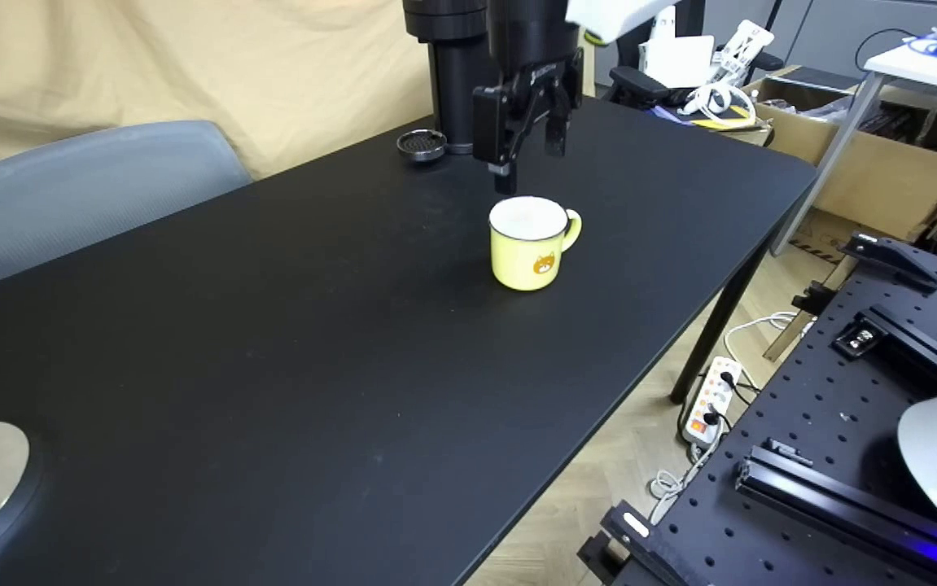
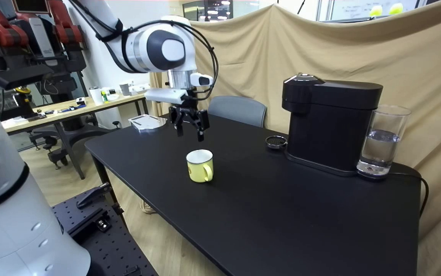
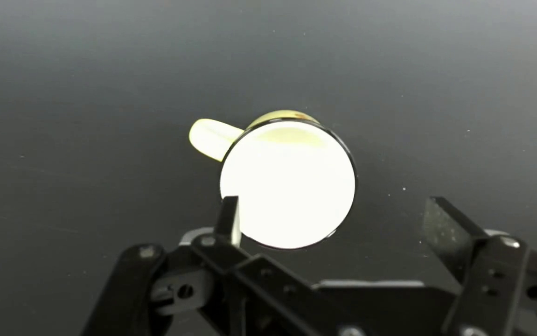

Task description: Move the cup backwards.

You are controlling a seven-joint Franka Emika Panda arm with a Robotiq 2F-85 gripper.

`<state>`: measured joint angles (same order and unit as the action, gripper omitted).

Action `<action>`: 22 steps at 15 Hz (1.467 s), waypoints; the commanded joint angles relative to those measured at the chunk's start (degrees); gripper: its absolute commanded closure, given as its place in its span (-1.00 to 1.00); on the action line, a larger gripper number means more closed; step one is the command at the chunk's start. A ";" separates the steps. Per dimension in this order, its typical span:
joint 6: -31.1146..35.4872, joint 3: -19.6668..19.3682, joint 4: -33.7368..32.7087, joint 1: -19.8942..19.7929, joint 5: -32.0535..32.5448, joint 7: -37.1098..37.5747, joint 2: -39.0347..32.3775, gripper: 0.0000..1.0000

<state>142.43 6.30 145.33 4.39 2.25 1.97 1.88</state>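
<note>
The pale yellow cup stands upright on the black table, in both exterior views (image 1: 523, 264) (image 2: 194, 171) and from above in the wrist view (image 3: 291, 186). Its inside is white and its rim dark. Its loop handle points to the left in the wrist view. My gripper (image 1: 531, 167) is open and empty above the cup, apart from it; it also shows in an exterior view (image 2: 190, 135). In the wrist view my gripper (image 3: 333, 199) has its left finger overlapping the cup's rim and its right finger well to the right of the cup.
A black coffee machine (image 2: 320, 130) stands at the table's back edge, with a small round drip tray (image 2: 276, 142) beside it. A clear container with water (image 2: 381, 149) is next to it. A grey chair (image 1: 94, 195) stands behind the black table (image 1: 216, 391).
</note>
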 commanded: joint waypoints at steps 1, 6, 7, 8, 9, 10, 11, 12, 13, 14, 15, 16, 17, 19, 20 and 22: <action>7.78 -0.12 -1.51 0.64 1.15 2.52 -7.59 -1.00; 10.56 -0.40 -3.18 1.69 0.61 1.83 -13.66 -1.00; 10.19 -0.39 -3.46 1.88 0.50 1.67 -14.26 -1.00; 10.03 -0.53 -3.64 2.12 0.73 1.79 -14.71 -1.00; 10.31 -0.31 -3.63 2.10 0.15 1.12 -14.99 -0.50; 10.60 -0.27 -3.50 2.15 -0.06 1.03 -14.99 -0.46; 10.75 -0.28 -3.49 2.22 -0.15 1.05 -14.99 -0.33; 10.71 -0.35 -3.55 2.26 -0.07 1.05 -14.93 -0.19; 10.70 -0.34 -3.58 2.22 -0.15 0.91 -14.86 -0.02; 10.64 -0.27 -3.61 2.15 -0.36 0.78 -14.81 0.10; 10.57 -0.36 -3.62 2.17 -0.18 0.80 -14.76 0.26; 10.44 -0.44 -3.63 2.18 0.01 0.78 -14.76 0.38; 10.36 -0.46 -3.62 2.16 0.05 0.71 -14.77 0.50; 9.95 -0.51 -3.66 2.03 0.06 0.34 -14.80 0.78; 9.80 -0.52 -3.66 1.96 0.00 0.19 -14.75 0.91; 9.36 -0.63 -3.73 1.91 0.20 -0.03 -14.64 1.00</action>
<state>153.02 6.15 142.36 6.15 2.20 1.91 -12.65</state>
